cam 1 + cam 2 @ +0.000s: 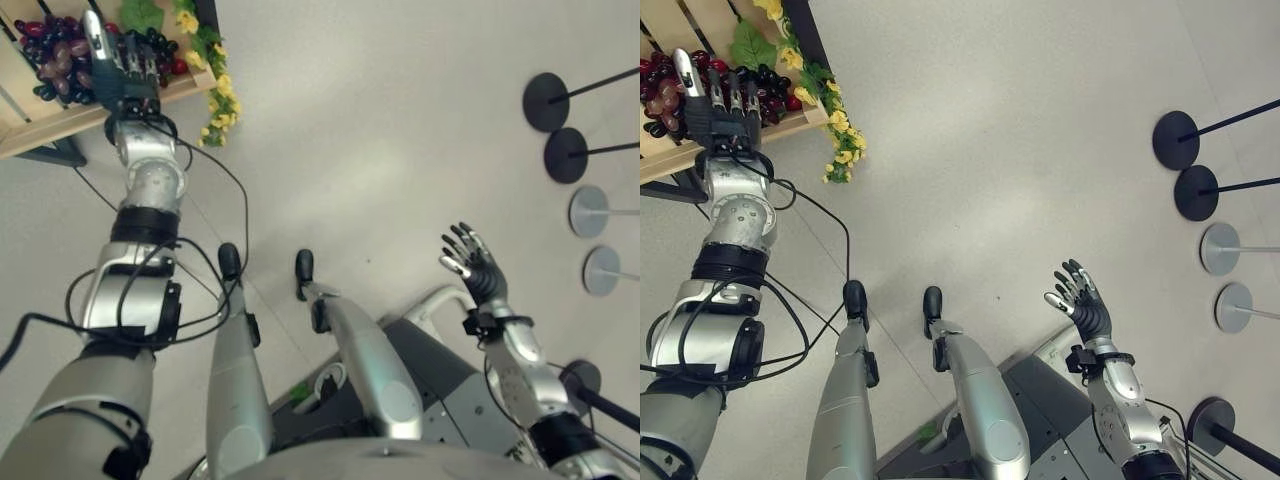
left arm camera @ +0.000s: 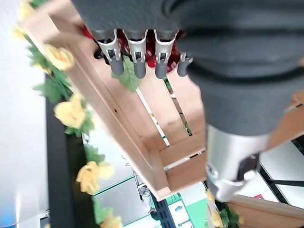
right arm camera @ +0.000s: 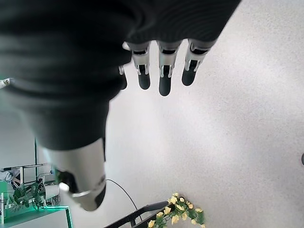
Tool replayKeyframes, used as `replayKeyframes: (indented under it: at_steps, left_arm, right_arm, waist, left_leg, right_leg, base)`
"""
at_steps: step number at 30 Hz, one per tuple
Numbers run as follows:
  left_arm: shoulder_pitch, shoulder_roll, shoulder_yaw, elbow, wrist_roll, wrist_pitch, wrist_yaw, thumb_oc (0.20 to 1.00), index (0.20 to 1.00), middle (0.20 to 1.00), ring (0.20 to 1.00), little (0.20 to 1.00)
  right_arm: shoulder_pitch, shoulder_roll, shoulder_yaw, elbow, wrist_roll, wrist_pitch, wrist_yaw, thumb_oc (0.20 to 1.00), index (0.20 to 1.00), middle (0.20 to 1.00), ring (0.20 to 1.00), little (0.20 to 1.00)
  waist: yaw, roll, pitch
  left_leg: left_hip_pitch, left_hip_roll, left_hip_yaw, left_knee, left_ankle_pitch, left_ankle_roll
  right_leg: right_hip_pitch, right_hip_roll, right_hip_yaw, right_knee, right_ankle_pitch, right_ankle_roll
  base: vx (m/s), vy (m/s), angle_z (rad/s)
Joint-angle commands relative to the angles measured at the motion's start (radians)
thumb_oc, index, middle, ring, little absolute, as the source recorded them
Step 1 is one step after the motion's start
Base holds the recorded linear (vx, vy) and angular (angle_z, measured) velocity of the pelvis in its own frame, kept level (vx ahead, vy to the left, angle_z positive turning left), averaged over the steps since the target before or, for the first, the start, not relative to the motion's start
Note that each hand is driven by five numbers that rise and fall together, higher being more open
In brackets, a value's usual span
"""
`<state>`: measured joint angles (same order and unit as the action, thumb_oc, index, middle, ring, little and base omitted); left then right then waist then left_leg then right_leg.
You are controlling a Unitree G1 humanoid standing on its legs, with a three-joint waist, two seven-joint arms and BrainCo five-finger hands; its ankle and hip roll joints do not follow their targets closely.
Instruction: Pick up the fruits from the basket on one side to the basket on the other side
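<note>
The wooden crate (image 1: 30, 120) at the far left is cut off by the picture edge, so its full extent cannot be judged. It holds bunches of grapes (image 1: 60, 55): a reddish-purple bunch toward the left and a darker, near-black bunch (image 1: 160, 45) toward the right, with a green leaf (image 1: 140, 12) above them. How many bunches lie in it cannot be made out, as the left hand (image 1: 115, 65) covers the middle of the pile.

A garland of yellow flowers (image 1: 215, 95) with green leaves trails down the crate's right end.

Left arm: stretched out to the crate, the hand lying over the grapes with its palm toward the camera. In the head views its fingers run straight and side by side across the fruit. In the left wrist view the fingers (image 2: 135, 59) again appear straight and close together, their dark tips against a slat of the crate (image 2: 156, 109), with red fruit just behind them. Whether the tips actually touch a grape cannot be told; nothing is seen clasped.

Right hand (image 1: 1080, 295): raised over bare grey floor (image 1: 990, 150) at the lower right, well apart from the crate, fingers spread and slightly bent, holding nothing. The right wrist view shows its fingers (image 3: 164, 71) straight over the floor.

Five round stand bases (image 1: 565, 155) sit on the floor at the far right, their poles cut off by the edge.
</note>
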<state>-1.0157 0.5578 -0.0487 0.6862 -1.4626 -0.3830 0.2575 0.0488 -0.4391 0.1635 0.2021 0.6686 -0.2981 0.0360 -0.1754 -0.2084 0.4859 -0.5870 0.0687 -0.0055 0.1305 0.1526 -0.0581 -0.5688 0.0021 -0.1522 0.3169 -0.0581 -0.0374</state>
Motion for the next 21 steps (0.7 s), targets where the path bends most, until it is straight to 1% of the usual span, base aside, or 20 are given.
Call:
replayKeyframes:
  at_steps: [1,2,3,4,5,6,7,8,10,12,13,14,15,16,19,20,21]
  left_arm:
    - [-0.055,0.032,0.012,-0.015,0.128,-0.039,0.032,1.000,1.000,1.000,1.000,1.000]
    - [-0.044,0.036,0.016,-0.044,0.154,-0.057,0.042,1.000,1.000,1.000,1.000,1.000]
    - [-0.044,0.035,0.017,-0.045,0.155,-0.057,0.043,1.000,1.000,1.000,1.000,1.000]
    - [-0.021,0.053,0.012,-0.072,0.249,-0.049,0.059,1.000,1.000,1.000,1.000,1.000]
    - [0.009,0.054,0.026,-0.101,0.278,-0.057,0.073,1.000,1.000,1.000,1.000,1.000]
    - [0.010,0.054,0.026,-0.101,0.279,-0.057,0.074,1.000,1.000,1.000,1.000,1.000]
    - [0.038,0.049,0.031,-0.137,0.321,-0.071,0.090,1.000,1.000,1.000,1.000,1.000]
    - [0.059,0.043,0.040,-0.172,0.334,-0.081,0.092,1.000,1.000,1.000,1.000,1.000]
    - [0.096,0.009,0.053,-0.239,0.359,-0.104,0.109,1.000,1.000,1.000,1.000,1.000]
    - [0.117,-0.006,0.051,-0.279,0.387,-0.105,0.119,1.000,1.000,1.000,1.000,1.000]
    - [0.175,-0.060,0.056,-0.390,0.462,-0.128,0.144,1.000,1.000,1.000,1.000,1.000]
    - [0.214,-0.091,0.058,-0.431,0.493,-0.127,0.148,1.000,1.000,1.000,1.000,1.000]
    - [0.219,-0.093,0.058,-0.437,0.498,-0.125,0.152,1.000,1.000,1.000,1.000,1.000]
    - [0.272,-0.126,0.059,-0.499,0.598,-0.120,0.172,1.000,1.000,1.000,1.000,1.000]
    - [0.347,-0.146,0.070,-0.550,0.761,-0.101,0.216,1.000,1.000,1.000,1.000,1.000]
    - [0.347,-0.146,0.070,-0.550,0.761,-0.101,0.216,1.000,1.000,1.000,1.000,1.000]
    - [0.367,-0.143,0.072,-0.546,0.810,-0.087,0.217,1.000,1.000,1.000,1.000,1.000]
  right_arm:
    - [0.028,-0.036,-0.065,-0.077,-0.019,-0.036,-0.008,1.000,1.000,1.000,1.000,1.000]
    - [0.028,-0.034,-0.066,-0.076,-0.023,-0.037,-0.012,1.000,1.000,1.000,1.000,1.000]
    - [0.028,-0.034,-0.066,-0.076,-0.023,-0.037,-0.012,1.000,1.000,1.000,1.000,1.000]
    - [0.028,-0.028,-0.071,-0.077,-0.025,-0.046,-0.010,1.000,1.000,1.000,1.000,1.000]
    - [0.030,-0.026,-0.075,-0.079,-0.027,-0.049,-0.010,1.000,1.000,1.000,1.000,1.000]
    - [0.031,-0.027,-0.075,-0.079,-0.027,-0.049,-0.010,1.000,1.000,1.000,1.000,1.000]
    - [0.029,-0.024,-0.078,-0.080,-0.027,-0.053,-0.006,1.000,1.000,1.000,1.000,1.000]
    - [0.031,-0.021,-0.081,-0.080,-0.032,-0.056,-0.008,1.000,1.000,1.000,1.000,1.000]
    - [0.028,-0.013,-0.083,-0.075,-0.031,-0.064,-0.010,1.000,1.000,1.000,1.000,1.000]
    - [0.030,-0.010,-0.085,-0.075,-0.037,-0.066,-0.012,1.000,1.000,1.000,1.000,1.000]
    - [0.032,-0.003,-0.093,-0.078,-0.043,-0.075,-0.020,1.000,1.000,1.000,1.000,1.000]
    - [0.030,0.000,-0.096,-0.080,-0.049,-0.077,-0.022,1.000,1.000,1.000,1.000,1.000]
    - [0.032,-0.001,-0.096,-0.081,-0.049,-0.077,-0.022,1.000,1.000,1.000,1.000,1.000]
    - [0.027,0.001,-0.101,-0.077,-0.052,-0.083,-0.025,1.000,1.000,1.000,1.000,1.000]
    - [0.017,0.003,-0.101,-0.071,-0.057,-0.096,-0.023,1.000,1.000,1.000,1.000,1.000]
    - [0.017,0.003,-0.101,-0.071,-0.057,-0.096,-0.023,1.000,1.000,1.000,1.000,1.000]
    - [0.016,0.005,-0.101,-0.069,-0.054,-0.100,-0.018,1.000,1.000,1.000,1.000,1.000]
  waist:
    - [-0.003,-0.010,0.008]
    - [-0.002,-0.011,0.009]
    - [-0.002,-0.010,0.009]
    - [0.000,-0.008,0.011]
    - [0.002,-0.008,0.011]
    - [0.001,-0.008,0.010]
    - [0.004,-0.007,0.011]
    - [0.004,-0.007,0.011]
    - [0.006,-0.006,0.012]
    - [0.007,-0.006,0.012]
    - [0.010,-0.004,0.015]
    - [0.011,-0.004,0.017]
    - [0.011,-0.003,0.016]
    - [0.013,-0.005,0.019]
    - [0.018,-0.005,0.019]
    - [0.018,-0.005,0.019]
    - [0.019,-0.005,0.019]
  left_leg:
    - [0.016,0.001,-0.024,0.114,-0.101,0.010]
    - [0.015,0.001,-0.024,0.114,-0.100,0.009]
    - [0.015,0.001,-0.024,0.114,-0.100,0.009]
    - [0.016,0.001,-0.024,0.112,-0.097,0.008]
    - [0.016,0.001,-0.024,0.113,-0.097,0.008]
    - [0.015,0.001,-0.024,0.113,-0.097,0.008]
    - [0.014,0.001,-0.024,0.114,-0.097,0.008]
    - [0.013,0.001,-0.025,0.114,-0.097,0.009]
    - [0.015,0.001,-0.025,0.112,-0.096,0.009]
    - [0.015,0.000,-0.026,0.109,-0.095,0.009]
    - [0.020,-0.002,-0.029,0.102,-0.092,0.009]
    - [0.022,-0.004,-0.030,0.096,-0.089,0.010]
    - [0.022,-0.003,-0.030,0.095,-0.089,0.010]
    - [0.026,-0.003,-0.030,0.090,-0.087,0.012]
    - [0.029,-0.002,-0.027,0.086,-0.088,0.014]
    - [0.029,-0.002,-0.027,0.086,-0.088,0.014]
    - [0.029,-0.003,-0.027,0.087,-0.089,0.015]
  right_leg:
    - [0.044,-0.040,0.014,-0.047,0.032,0.104]
    - [0.043,-0.040,0.014,-0.046,0.031,0.103]
    - [0.043,-0.040,0.014,-0.046,0.031,0.103]
    - [0.043,-0.041,0.013,-0.045,0.031,0.103]
    - [0.041,-0.041,0.013,-0.043,0.029,0.103]
    - [0.041,-0.041,0.013,-0.043,0.029,0.103]
    - [0.041,-0.041,0.011,-0.041,0.027,0.102]
    - [0.040,-0.042,0.009,-0.040,0.026,0.101]
    - [0.039,-0.042,0.008,-0.039,0.026,0.101]
    - [0.039,-0.042,0.005,-0.040,0.027,0.101]
    - [0.041,-0.043,0.004,-0.043,0.027,0.101]
    - [0.042,-0.042,0.003,-0.047,0.028,0.100]
    - [0.042,-0.042,0.003,-0.047,0.028,0.100]
    - [0.046,-0.043,0.004,-0.053,0.031,0.100]
    - [0.045,-0.044,0.006,-0.053,0.031,0.101]
    - [0.045,-0.044,0.006,-0.053,0.031,0.101]
    - [0.044,-0.044,0.007,-0.051,0.031,0.101]
  base:
    - [0.00,0.000,0.00]
    - [0.00,0.000,0.00]
    - [0.00,0.000,0.00]
    - [0.00,0.000,0.00]
    - [0.00,0.000,0.00]
    - [0.00,0.000,0.00]
    - [0.01,-0.014,0.04]
    - [0.01,-0.015,0.04]
    - [0.01,-0.011,0.05]
    - [0.01,-0.017,0.05]
    - [0.02,-0.015,0.04]
    - [0.00,0.000,0.00]
    - [0.00,0.000,0.00]
    - [0.00,0.000,0.00]
    - [0.00,0.000,0.00]
    - [0.00,0.000,0.00]
    - [0.00,0.000,0.00]
